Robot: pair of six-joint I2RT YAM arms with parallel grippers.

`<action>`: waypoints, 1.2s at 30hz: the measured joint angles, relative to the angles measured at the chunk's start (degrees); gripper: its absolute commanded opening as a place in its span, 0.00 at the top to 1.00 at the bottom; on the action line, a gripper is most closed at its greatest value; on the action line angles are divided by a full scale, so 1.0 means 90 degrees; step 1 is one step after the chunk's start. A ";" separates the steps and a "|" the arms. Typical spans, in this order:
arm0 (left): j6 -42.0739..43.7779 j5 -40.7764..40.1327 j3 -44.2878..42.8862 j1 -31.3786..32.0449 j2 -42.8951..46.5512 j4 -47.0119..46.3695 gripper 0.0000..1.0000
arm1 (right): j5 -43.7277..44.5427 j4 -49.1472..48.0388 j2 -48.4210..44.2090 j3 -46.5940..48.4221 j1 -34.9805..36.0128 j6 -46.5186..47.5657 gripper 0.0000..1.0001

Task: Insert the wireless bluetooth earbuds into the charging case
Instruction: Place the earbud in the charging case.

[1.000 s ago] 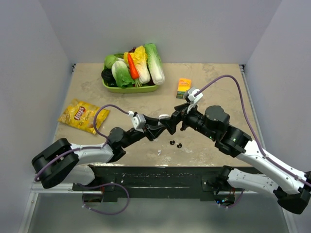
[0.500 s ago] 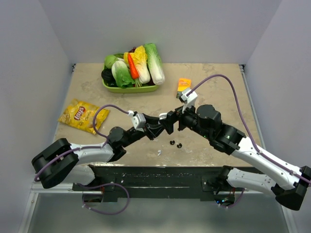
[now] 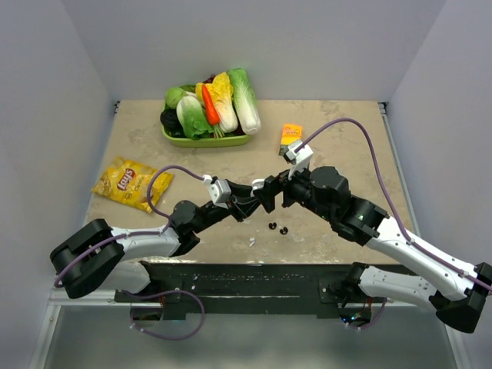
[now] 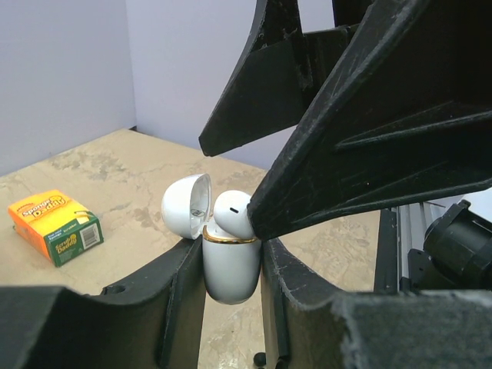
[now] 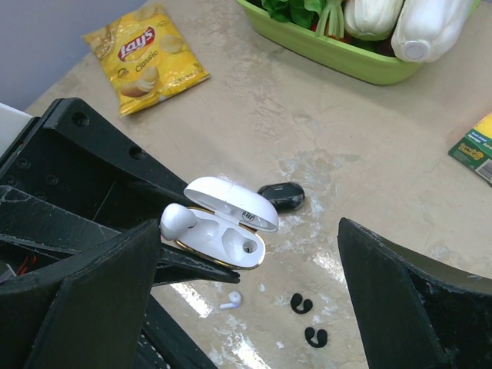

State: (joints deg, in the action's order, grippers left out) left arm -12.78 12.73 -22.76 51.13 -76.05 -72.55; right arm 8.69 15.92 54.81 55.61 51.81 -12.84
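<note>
My left gripper [image 4: 231,265] clamps the light, slick-looking charging case [image 5: 224,244] by its sides; my right gripper [image 5: 247,229], spread wide, must pinch the head of the tiny earbud [image 5: 178,219].

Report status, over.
Left gripper shut on case, lid open. Right gripper open over it. One white earbud sits proud in case; second earbud on table. Free slot unobstructed.

The top camera sat high up behind both arms and looked down on the whole desk [image 3: 346,131]. The left wrist camera sat low, looked out between its own fingers [image 4: 181,296], and was very close to the case [image 4: 228,269]. The right wrist camera looked down on the case from just above. All three saw the case, the box [image 4: 55,228] and the desk.
</note>
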 measured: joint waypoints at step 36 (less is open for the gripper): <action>0.0058 -0.0012 -0.0032 0.0000 0.0107 0.0100 1.00 | 0.0284 0.0104 -0.0114 0.0022 0.0073 -0.0117 0.02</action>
State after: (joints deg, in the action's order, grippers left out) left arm -12.25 12.62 -23.05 51.13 -75.09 -71.66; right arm 11.25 16.86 53.78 55.81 52.47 -13.89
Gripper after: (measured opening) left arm 0.348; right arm 0.982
